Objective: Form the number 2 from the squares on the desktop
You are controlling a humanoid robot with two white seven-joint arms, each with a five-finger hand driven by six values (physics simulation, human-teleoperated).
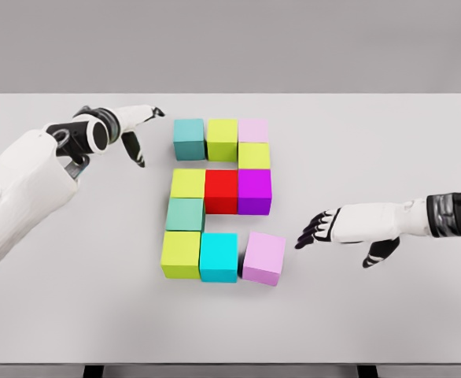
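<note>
- The coloured cubes sit mid-surface in a block-figure 2: teal cube (pixel 189 138), lime and pale pink on top, yellow-green below the pink, then yellow, red cube (pixel 221 191) and purple, a grey-green one, and lime and cyan along the base.
- The pale violet cube (pixel 263 257) ends the base row slightly rotated, likely needing squaring.
- The right hand (pixel 325 229) hovers just beside it, fingers spread, empty.
- The left hand (pixel 136 130) is open near the teal cube, holding nothing.
- The cubes hide their own far faces; both arms are cut off by the frame edges.
</note>
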